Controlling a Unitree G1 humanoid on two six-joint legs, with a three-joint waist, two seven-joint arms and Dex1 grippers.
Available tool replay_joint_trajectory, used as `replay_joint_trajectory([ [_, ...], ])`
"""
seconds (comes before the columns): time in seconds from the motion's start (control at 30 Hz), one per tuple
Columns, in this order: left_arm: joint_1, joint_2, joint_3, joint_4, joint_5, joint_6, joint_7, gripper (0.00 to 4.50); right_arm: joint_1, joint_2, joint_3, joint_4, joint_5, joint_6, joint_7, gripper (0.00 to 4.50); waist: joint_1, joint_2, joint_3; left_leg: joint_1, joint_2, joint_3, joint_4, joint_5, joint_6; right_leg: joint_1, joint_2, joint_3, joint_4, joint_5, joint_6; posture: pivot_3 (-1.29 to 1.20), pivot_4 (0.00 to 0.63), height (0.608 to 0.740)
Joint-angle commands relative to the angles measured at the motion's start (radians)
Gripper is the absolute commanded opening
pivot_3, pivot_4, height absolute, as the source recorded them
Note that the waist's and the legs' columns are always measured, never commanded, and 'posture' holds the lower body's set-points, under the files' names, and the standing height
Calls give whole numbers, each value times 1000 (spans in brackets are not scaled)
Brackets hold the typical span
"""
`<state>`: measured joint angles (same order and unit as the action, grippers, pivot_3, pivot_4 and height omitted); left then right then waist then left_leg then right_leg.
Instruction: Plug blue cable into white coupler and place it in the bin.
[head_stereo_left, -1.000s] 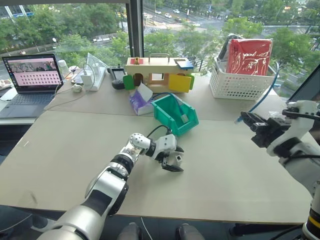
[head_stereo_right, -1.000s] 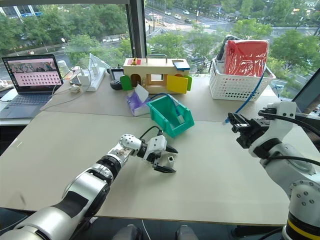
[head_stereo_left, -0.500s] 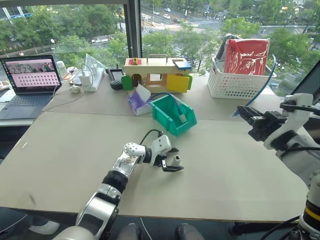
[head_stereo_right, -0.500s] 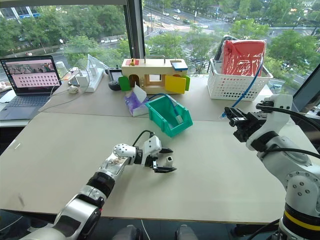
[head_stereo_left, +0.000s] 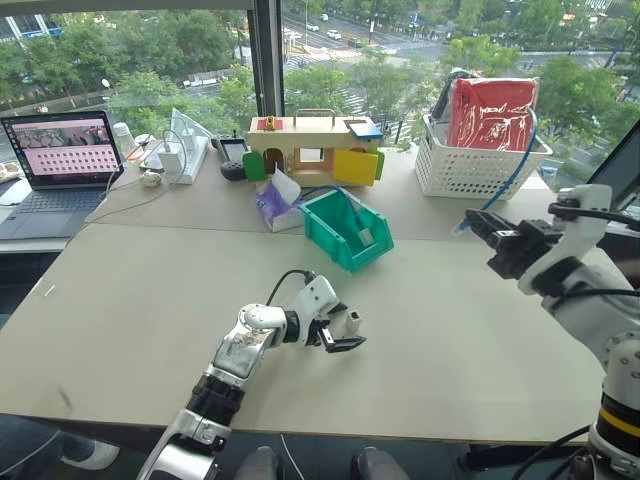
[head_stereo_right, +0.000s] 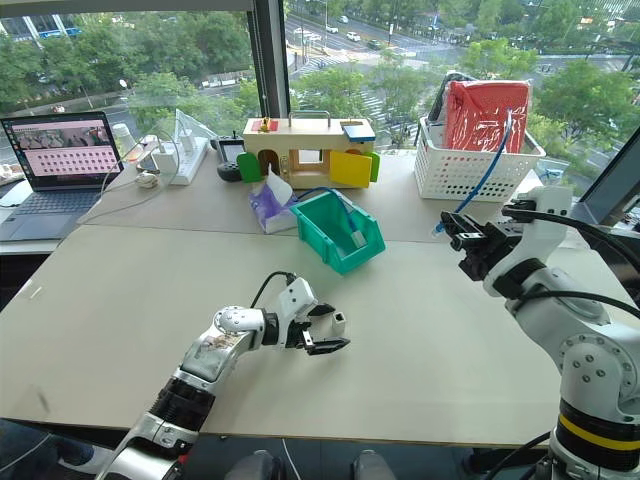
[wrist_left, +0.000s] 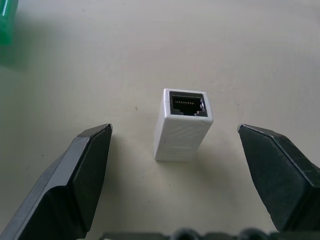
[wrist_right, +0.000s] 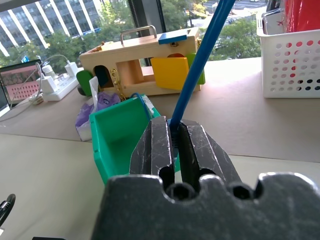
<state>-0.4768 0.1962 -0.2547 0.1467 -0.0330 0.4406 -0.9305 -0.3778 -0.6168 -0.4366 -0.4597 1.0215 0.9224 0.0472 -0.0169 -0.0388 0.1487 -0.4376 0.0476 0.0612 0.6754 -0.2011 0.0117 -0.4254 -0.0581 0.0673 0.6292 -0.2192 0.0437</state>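
Observation:
The white coupler (wrist_left: 182, 125) lies on the table between the two fingers of my left gripper (head_stereo_left: 345, 331), which is open with a gap on each side of it. Its dark socket faces up. The coupler (head_stereo_left: 352, 322) sits near the table's middle, in front of the teal-green bin (head_stereo_left: 335, 236). At the right, raised above the table, my right gripper (head_stereo_left: 478, 222) is shut on the blue cable (head_stereo_left: 516, 172) near its plug end. The cable (wrist_right: 202, 55) rises from between the closed fingers and arcs back toward the basket.
A white lattice basket (head_stereo_left: 470, 166) with a red bag stands at the back right. A wooden box with coloured doors (head_stereo_left: 310, 142), a purple tissue pack (head_stereo_left: 273, 205), a power strip (head_stereo_left: 185, 155) and a laptop (head_stereo_left: 62, 150) line the back table.
My left forearm has dropped low to the table and the gripper has rolled and turned more level, still open around the coupler. The right gripper holds the cable in almost the same place.

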Motion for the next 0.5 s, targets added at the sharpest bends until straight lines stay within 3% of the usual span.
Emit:
replay_joint_trajectory([
  [0.03, -5, -4, -28, 28, -3, -17, 16, 4345, -23, 0, -8, -12, -7, -36, 10, 0, 2, 0, 0, 0, 0, 0, 0, 0, 0, 0, 0, 0, 0, 0, 0, 0, 150, 732],
  [0.07, -9, -4, -33, 39, -2, -28, 18, 4345, -24, 0, -9, -12, -7, -35, 11, 0, 2, 0, 0, 0, 0, 0, 0, 0, 0, 0, 0, 0, 0, 0, 0, 0, 150, 732],
  [0.17, -20, -6, -37, 77, 6, -66, 40, 3691, -24, 0, -16, -16, -4, -33, 9, 0, 6, 0, 0, 0, -1, 0, 0, 0, 0, 0, -1, 0, 0, 0, 0, 0, 150, 732],
  [0.43, -46, -9, -59, 119, -5, -162, 29, 685, 36, 13, -31, -55, 4, -30, -3, 0, 5, 0, 0, 0, -1, 0, 0, 0, 0, 0, -1, 0, -1, 0, 0, 0, 150, 732],
  [0.5, -52, -11, -64, 113, -4, -179, 27, 610, 58, 16, -24, -72, 3, -26, -6, 0, 6, 0, 0, 0, -1, 0, 0, 0, 0, 0, -1, 0, -1, 0, 0, 0, 150, 732],
])
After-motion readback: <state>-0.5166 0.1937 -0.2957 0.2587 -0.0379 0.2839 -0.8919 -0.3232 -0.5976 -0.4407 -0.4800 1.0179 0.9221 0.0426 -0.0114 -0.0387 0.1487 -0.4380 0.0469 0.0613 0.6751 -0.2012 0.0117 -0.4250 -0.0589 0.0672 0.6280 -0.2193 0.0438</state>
